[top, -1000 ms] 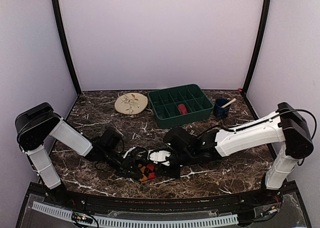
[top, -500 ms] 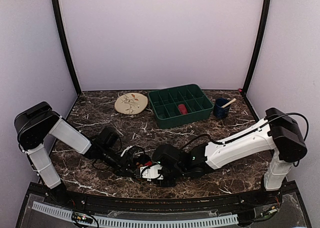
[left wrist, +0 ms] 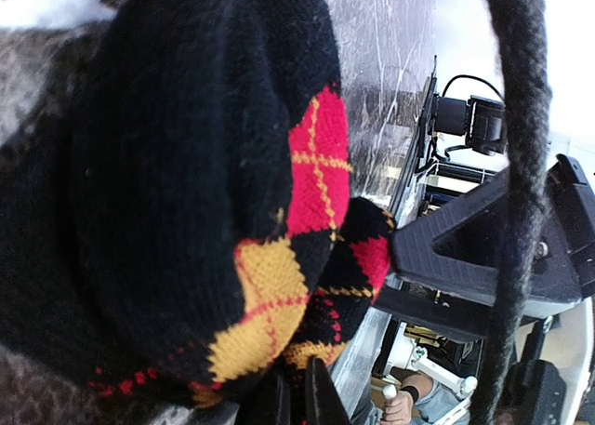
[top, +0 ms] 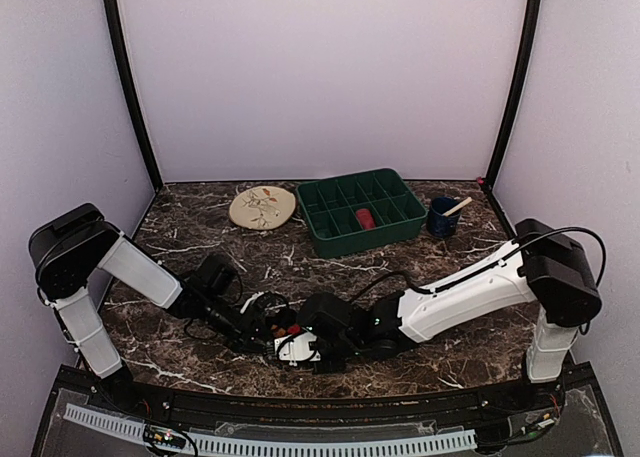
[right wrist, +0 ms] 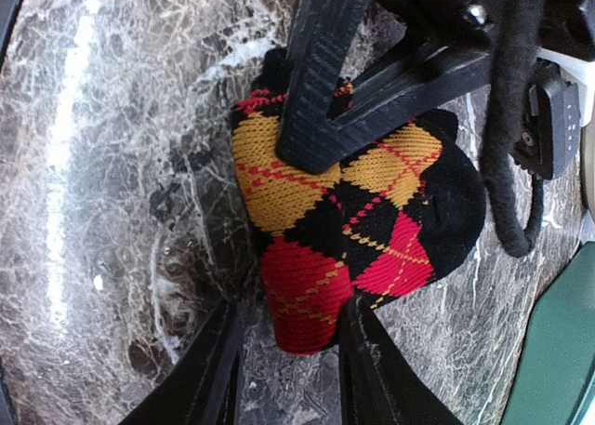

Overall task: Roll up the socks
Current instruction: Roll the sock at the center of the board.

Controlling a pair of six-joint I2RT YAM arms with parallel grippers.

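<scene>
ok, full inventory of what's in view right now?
table: 1, dark marble with white veins, under everything
plate: 1, beige with a floral print, back left
tray: 1, green, compartmented, back centre
red item: 1, red, in one tray compartment; too small to identify
cup: 1, dark blue, right of the tray
stick: 1, light wood colour, standing in the cup
argyle sock: 1, black with red and yellow diamonds, bunched at front centre; no second sock visible
left end effector: 1, black, shut on the argyle sock
right end effector: 1, black, open, fingers either side of the sock's red end
</scene>
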